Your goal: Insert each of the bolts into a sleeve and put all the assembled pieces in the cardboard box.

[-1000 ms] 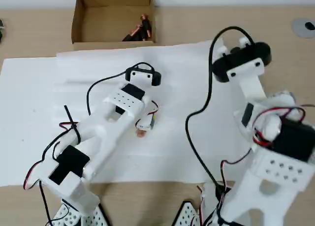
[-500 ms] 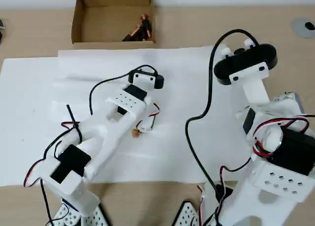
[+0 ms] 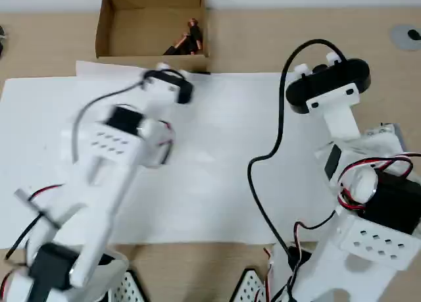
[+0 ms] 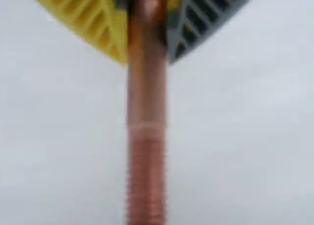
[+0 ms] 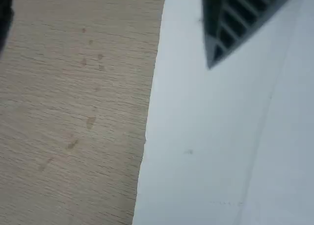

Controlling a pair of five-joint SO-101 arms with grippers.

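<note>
Your left gripper (image 4: pixel 146 51) pinches the copper bolt (image 4: pixel 145 137) by one end above the white paper (image 3: pixel 223 170), near the cardboard box (image 3: pixel 103 32); your right gripper's (image 5: pixel 230 29) closure cannot be told.

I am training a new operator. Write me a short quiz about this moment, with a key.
1. True or false: the left arm's jaws are shut on a copper-coloured bolt.
2. Choose: the cardboard box holds A) nothing, B) a few pieces in one corner, C) a roll of tape.
3. Fill in: the white paper lies on a ___ table.
Key: 1 true; 2 B; 3 wooden.
</note>
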